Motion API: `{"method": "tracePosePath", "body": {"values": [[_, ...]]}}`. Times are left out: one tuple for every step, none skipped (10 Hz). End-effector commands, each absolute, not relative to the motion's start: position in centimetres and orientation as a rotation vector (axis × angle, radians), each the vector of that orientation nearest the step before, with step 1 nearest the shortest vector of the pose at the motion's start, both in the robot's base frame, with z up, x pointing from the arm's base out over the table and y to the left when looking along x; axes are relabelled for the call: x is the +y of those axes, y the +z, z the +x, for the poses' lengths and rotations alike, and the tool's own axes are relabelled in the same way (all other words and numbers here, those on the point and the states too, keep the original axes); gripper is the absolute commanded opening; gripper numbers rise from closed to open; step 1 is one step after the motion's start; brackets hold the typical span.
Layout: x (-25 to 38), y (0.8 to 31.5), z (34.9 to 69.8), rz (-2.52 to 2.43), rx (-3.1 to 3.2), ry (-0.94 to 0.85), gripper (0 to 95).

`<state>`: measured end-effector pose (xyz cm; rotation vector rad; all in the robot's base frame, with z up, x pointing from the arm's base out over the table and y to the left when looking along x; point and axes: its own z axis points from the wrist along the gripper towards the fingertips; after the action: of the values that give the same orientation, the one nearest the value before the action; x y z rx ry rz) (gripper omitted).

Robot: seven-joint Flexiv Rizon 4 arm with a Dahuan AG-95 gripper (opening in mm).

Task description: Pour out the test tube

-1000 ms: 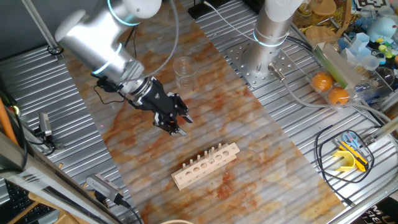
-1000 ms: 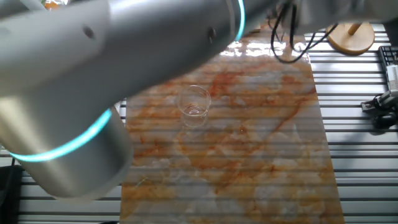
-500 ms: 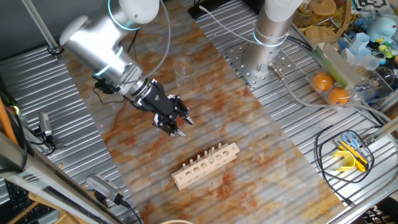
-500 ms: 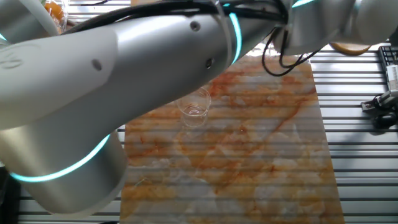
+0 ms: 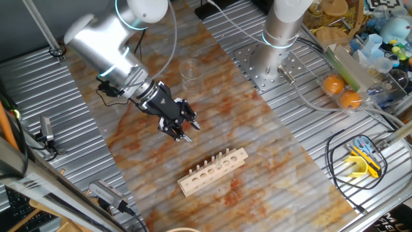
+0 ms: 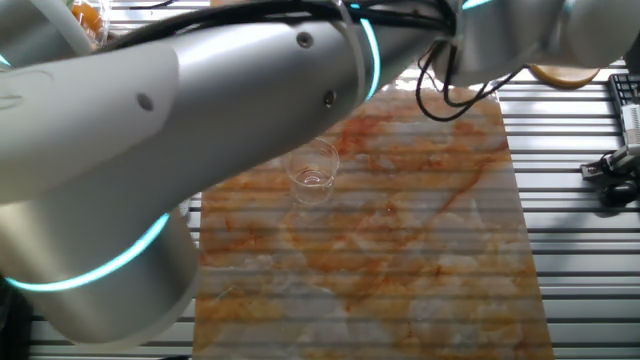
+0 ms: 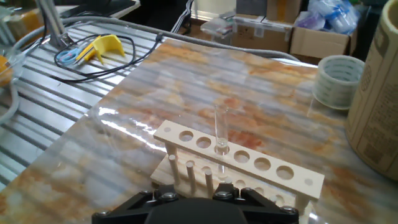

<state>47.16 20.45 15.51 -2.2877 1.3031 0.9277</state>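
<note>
My pincer (image 5: 185,135), holding nothing and fingers apart as far as I can tell, hangs short of the wooden rack (image 7: 239,160), aimed at the upright test tube (image 7: 220,130), with the beaker (image 5: 189,72) waiting behind.

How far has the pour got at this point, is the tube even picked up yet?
Nothing looks done. The slender clear glass test tube stands upright in a hole of the pale wooden rack. In hand: the black two-finger gripper hovers short of the rack, holding nothing. Left: grasp the tube, lift it out, tip it, probably over the wider clear glass beaker.
</note>
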Motion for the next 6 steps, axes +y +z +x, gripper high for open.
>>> {"method": "tracePosePath", "body": {"values": [[20.5,15.6,47.1,-2.336,1.251,0.897,38.0],[20.5,15.6,47.1,-2.347,1.251,0.900,38.0],[20.5,15.6,47.1,-2.345,1.244,0.901,38.0],[20.5,15.6,47.1,-2.343,1.248,0.902,38.0],[20.5,15.6,47.1,-2.325,1.286,0.914,38.0],[21.3,15.2,45.8,-2.269,1.322,0.965,38.0]]}}
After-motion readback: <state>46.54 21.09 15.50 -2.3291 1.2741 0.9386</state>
